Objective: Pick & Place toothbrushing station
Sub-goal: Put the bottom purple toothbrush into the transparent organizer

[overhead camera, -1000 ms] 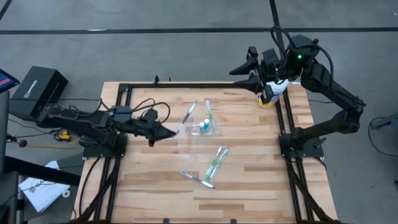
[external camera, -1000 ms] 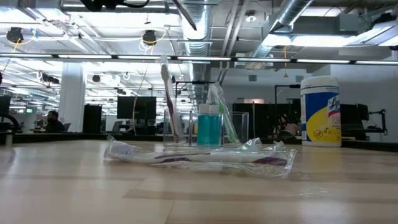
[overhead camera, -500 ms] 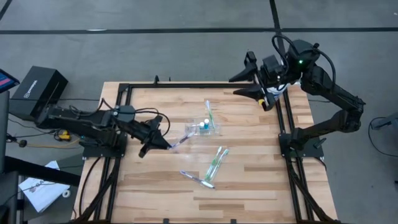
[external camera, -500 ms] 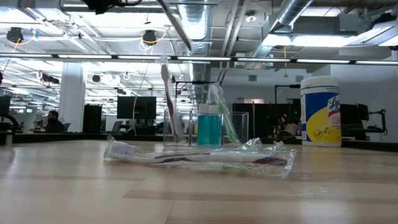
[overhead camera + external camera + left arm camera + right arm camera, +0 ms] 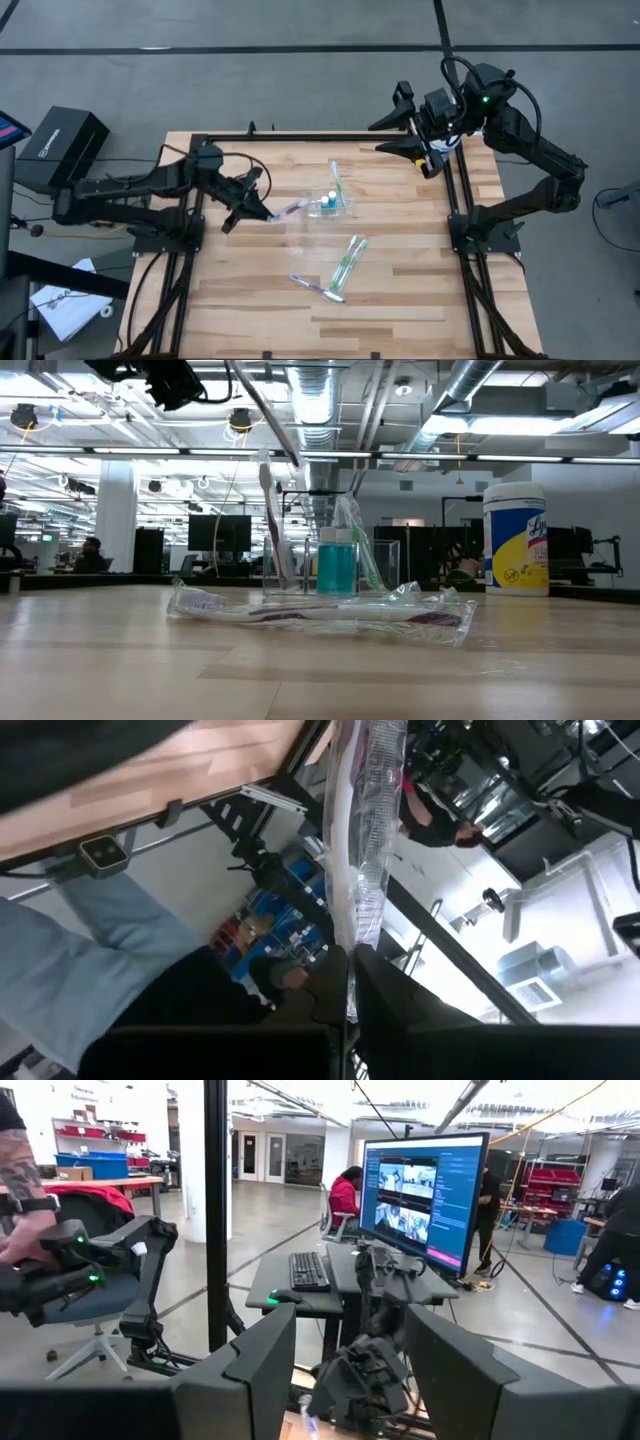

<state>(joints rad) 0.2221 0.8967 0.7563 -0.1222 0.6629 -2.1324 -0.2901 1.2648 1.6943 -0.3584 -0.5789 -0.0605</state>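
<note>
High view shows the left gripper [image 5: 268, 215] pinching a wrapped toothbrush [image 5: 290, 210], carry step judged underway; next, lowering it into the clear cup [image 5: 330, 205].

Grey concrete floor [image 5: 300, 80] with dark seam lines surrounds the wooden table [image 5: 400, 300]. Open ceiling carries exposed silver ducts [image 5: 470, 385] and strip lights [image 5: 130, 452]. A desk [image 5: 300, 1295] bears a lit monitor [image 5: 425, 1195] and keyboard [image 5: 310, 1270].

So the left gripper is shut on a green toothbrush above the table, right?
Not green. The left gripper is shut on a wrapped purple-white toothbrush, seen in the high view; the left wrist view shows its clear wrapper between the fingers.
</note>
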